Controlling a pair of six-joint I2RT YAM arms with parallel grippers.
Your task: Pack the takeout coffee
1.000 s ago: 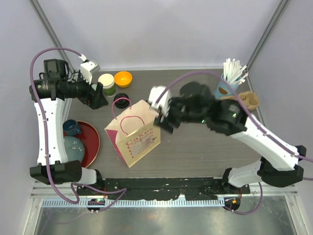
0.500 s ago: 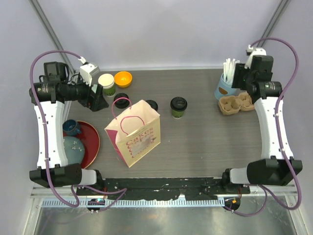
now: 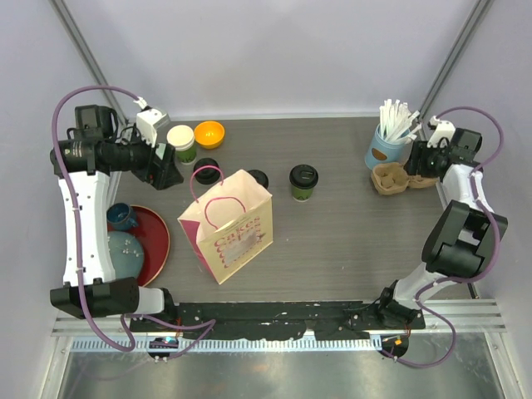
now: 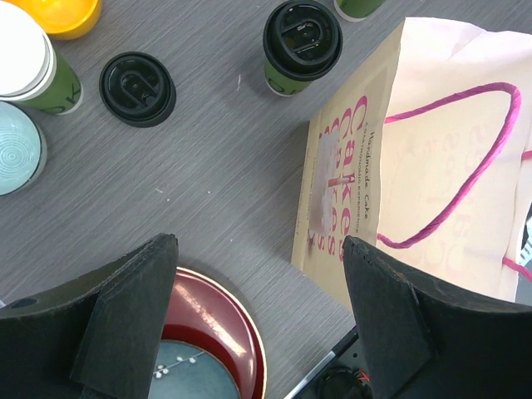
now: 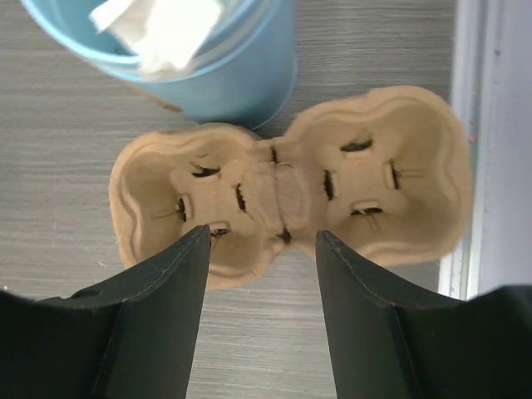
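One dark-green takeout coffee cup with a black lid (image 3: 303,181) stands on the table right of the paper bag (image 3: 229,224). A second lidded cup (image 3: 258,178) (image 4: 302,43) stands just behind the bag's top edge. My left gripper (image 3: 166,170) (image 4: 259,249) hangs open at the back left, above bare table between the bag (image 4: 416,158) and the red plate, holding nothing. My right gripper (image 3: 418,160) (image 5: 262,237) is open at the far right, its fingertips over the near edge of the cardboard cup carrier (image 3: 397,177) (image 5: 283,179).
A green cup with a white top (image 3: 181,142), a loose black lid (image 3: 206,165) and an orange bowl (image 3: 209,133) sit at the back left. The red plate (image 3: 154,241) with blue dishes lies at the left edge. A light-blue cup of straws (image 3: 385,150) stands behind the carrier.
My right arm has swung from the middle by the bag to the far right and come down over the carrier, its jaws narrowing a little. The left arm has not moved.
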